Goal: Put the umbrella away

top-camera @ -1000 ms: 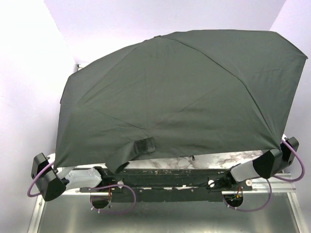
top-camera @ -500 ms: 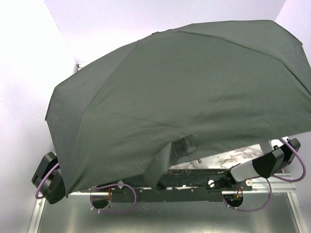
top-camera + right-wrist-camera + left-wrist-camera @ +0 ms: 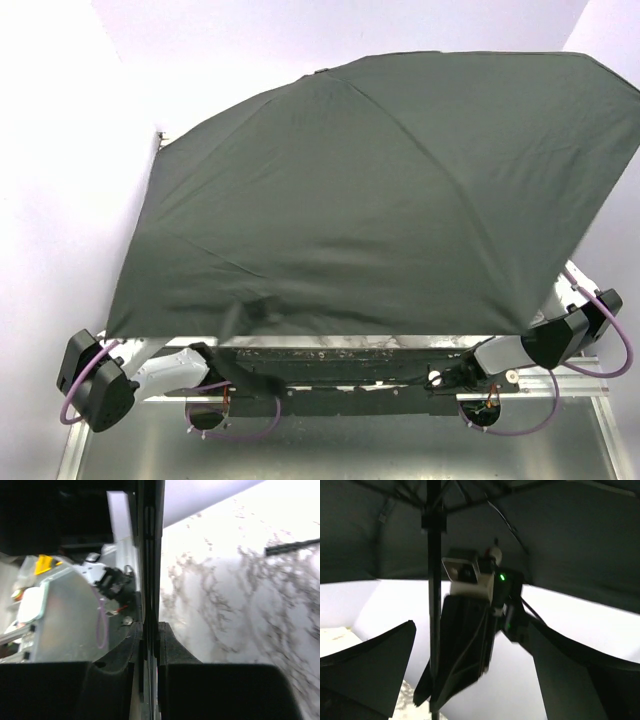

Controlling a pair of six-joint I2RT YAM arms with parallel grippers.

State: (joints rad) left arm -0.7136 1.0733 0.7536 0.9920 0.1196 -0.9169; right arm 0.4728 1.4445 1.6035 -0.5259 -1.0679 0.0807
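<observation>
Open umbrella [image 3: 370,200] over marble table [image 3: 240,590]; right end effector [image 3: 150,628] clamps shaft [image 3: 434,605].

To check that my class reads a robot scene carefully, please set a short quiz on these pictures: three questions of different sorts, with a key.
1. True or false: the umbrella is folded shut.
2. What is the right gripper clamped on? A: the umbrella's thin shaft. B: a hammer. C: nothing.
3. Fill the gap: in the left wrist view, the left gripper has its fingers wide apart, so it is ____.

Key
1. False: the canopy is spread wide and hides most of the table from above.
2. A
3. open
</observation>
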